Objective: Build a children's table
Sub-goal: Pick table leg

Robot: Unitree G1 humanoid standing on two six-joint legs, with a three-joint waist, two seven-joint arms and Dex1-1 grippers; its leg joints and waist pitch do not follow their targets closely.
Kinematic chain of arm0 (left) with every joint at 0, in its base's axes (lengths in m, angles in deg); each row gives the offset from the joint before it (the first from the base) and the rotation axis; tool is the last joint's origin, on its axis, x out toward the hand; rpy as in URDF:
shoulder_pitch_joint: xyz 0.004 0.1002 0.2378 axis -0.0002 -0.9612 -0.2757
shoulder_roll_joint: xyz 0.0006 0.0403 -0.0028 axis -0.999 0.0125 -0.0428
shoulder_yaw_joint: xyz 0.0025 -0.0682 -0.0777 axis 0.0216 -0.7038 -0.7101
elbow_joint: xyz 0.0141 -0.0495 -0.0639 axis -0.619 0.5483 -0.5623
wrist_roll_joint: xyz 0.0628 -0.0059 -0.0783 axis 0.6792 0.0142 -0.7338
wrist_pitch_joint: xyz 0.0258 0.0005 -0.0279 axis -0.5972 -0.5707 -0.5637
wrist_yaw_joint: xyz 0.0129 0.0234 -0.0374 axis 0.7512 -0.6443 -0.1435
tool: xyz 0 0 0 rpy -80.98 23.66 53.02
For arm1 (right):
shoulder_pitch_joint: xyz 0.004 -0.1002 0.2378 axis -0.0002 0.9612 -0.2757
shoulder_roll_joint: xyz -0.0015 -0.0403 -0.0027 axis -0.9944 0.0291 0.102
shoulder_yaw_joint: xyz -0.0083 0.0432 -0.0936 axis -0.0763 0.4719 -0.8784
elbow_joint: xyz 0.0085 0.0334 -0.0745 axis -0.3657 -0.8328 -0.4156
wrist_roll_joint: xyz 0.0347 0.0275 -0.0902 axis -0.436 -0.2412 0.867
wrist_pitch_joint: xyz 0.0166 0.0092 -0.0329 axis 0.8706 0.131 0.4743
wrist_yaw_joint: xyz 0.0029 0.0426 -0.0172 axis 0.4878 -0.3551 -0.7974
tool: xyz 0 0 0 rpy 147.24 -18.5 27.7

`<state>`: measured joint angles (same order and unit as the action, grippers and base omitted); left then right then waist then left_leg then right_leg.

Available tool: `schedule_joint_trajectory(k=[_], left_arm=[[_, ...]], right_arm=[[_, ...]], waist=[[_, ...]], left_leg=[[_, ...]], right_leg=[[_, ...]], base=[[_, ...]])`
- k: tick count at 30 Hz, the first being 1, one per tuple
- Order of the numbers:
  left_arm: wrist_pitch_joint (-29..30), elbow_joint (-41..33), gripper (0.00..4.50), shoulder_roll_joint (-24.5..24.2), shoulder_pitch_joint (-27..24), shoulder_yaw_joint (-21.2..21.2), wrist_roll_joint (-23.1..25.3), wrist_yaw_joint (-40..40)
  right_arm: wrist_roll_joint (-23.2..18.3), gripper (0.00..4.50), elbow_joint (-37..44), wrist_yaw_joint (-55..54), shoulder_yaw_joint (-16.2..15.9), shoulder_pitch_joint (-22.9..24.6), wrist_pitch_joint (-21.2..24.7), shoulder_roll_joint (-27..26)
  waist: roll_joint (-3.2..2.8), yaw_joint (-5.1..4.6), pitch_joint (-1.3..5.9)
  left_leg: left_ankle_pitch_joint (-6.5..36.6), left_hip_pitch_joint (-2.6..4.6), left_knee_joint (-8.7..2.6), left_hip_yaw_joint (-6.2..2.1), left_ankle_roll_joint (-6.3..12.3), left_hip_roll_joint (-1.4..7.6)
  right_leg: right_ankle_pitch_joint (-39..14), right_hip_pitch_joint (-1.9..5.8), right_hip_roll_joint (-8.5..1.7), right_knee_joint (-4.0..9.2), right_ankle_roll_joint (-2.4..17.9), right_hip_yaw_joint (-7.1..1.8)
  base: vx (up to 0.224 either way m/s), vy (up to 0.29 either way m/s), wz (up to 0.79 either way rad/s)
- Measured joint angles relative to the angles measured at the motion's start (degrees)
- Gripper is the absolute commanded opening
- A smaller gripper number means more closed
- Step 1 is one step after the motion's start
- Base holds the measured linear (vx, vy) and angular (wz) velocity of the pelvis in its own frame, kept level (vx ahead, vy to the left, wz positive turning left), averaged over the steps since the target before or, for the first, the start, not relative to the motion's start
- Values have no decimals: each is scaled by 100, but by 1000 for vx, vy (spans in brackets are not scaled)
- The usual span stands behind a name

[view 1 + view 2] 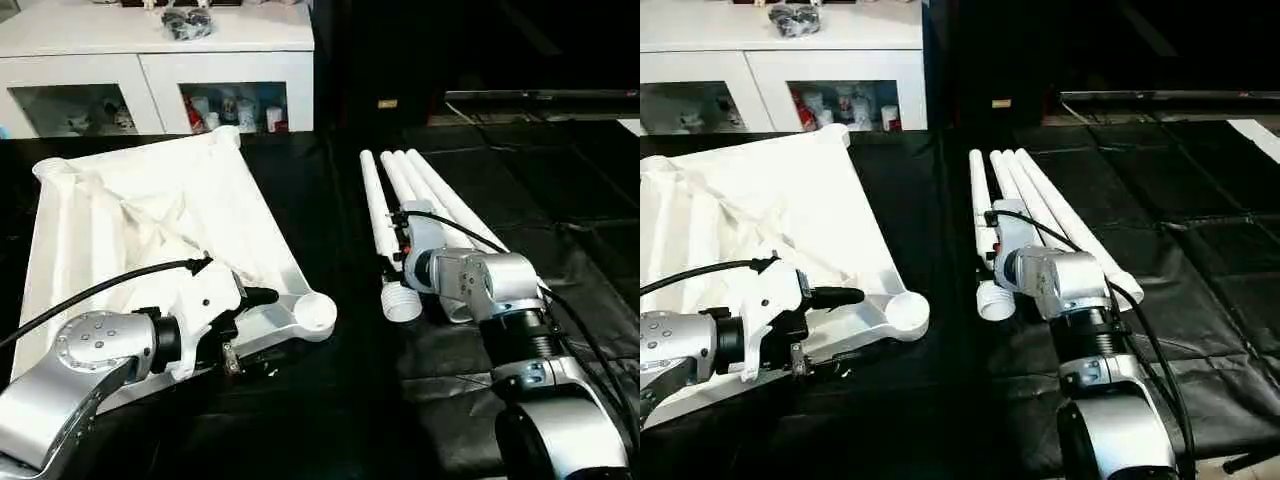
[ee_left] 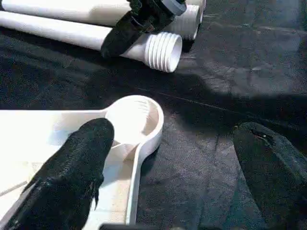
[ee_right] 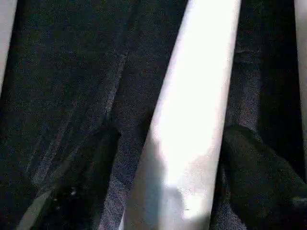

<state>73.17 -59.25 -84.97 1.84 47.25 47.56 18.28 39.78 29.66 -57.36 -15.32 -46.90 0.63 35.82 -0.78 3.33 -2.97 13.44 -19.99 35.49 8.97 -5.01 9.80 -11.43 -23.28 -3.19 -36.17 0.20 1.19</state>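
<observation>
Right wrist view: looks straight down the right pincer onto one long white tapered plastic tube leg. Straddles that leg with a black finger on either side, jaws parted, a strip of dark cloth showing between one finger and the tube; so open around the leg, not clamped on it. Judged as lining up for a pick: comes at the tube from above and across its length, so that closing should pinch the round wall squarely.

Lies with three more white legs, side by side, a little apart from its neighbours, running away from the right pincer, ribbed screw ends pointing back towards the robot. Leaves little room between neighbours, so risks a finger landing on the next tube.

Across from the right pincer, on the black floor mat, rests the large white rectangular plastic table top, ribbed underside up, presumably so the sockets face up to receive legs. Hovers at its near corner: left pincer, jaws wide apart, gripping nothing, one finger over the edge of the top, the other over bare mat, the round corner socket just ahead between them. Probably waits there to steady the top or mark the target socket.
</observation>
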Motion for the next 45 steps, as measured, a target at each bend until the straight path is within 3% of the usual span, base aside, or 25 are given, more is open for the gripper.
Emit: schedule_joint_trajectory(k=[17,26,34,36,37,41,45], left_arm=[[-6,31,450,0,29,28,11,1],[-15,189,450,239,108,26,24,-256],[170,711,450,1199,808,-411,69,-1358],[252,812,450,1628,1050,-588,-115,-1670],[274,835,450,1705,1135,-629,-182,-1774],[488,1145,450,2777,1827,-1284,-719,-2616],[631,1454,450,3424,2340,-1716,-1257,-3263]], right_arm=[[-76,195,-197,-38,283,-79,-110,-71],[-254,186,-263,-121,726,-78,-477,-128],[-1030,186,482,612,1238,90,-933,-198],[-1315,186,636,820,1456,160,-928,-197],[-1393,186,694,906,1469,179,-922,-207],[-2048,186,1165,1547,1639,401,-767,-227],[-2648,186,1635,2058,1741,482,-568,-240]], waist=[[-1,3,-1],[-5,4,-3],[-7,18,-5],[-6,30,-5],[-6,32,-5],[4,62,-11],[5,77,-12]], left_leg=[[-3,0,0,0,-4,1],[-4,-2,0,0,-5,4],[-11,-7,0,0,5,6],[-12,-9,0,0,9,6],[-13,-8,0,-1,11,7],[-26,-21,0,-3,46,9],[-40,-20,0,-9,77,13]], right_leg=[[3,0,0,-1,5,2],[6,0,0,-2,9,6],[7,0,0,0,11,11],[7,0,0,0,11,12],[7,0,0,0,12,14],[12,-1,-3,2,20,27],[18,0,-5,2,28,44]], base=[[0,0,0],[0,0,0],[0,0,0],[0,0,0],[0,0,0],[0,0,0],[0,0,0]])
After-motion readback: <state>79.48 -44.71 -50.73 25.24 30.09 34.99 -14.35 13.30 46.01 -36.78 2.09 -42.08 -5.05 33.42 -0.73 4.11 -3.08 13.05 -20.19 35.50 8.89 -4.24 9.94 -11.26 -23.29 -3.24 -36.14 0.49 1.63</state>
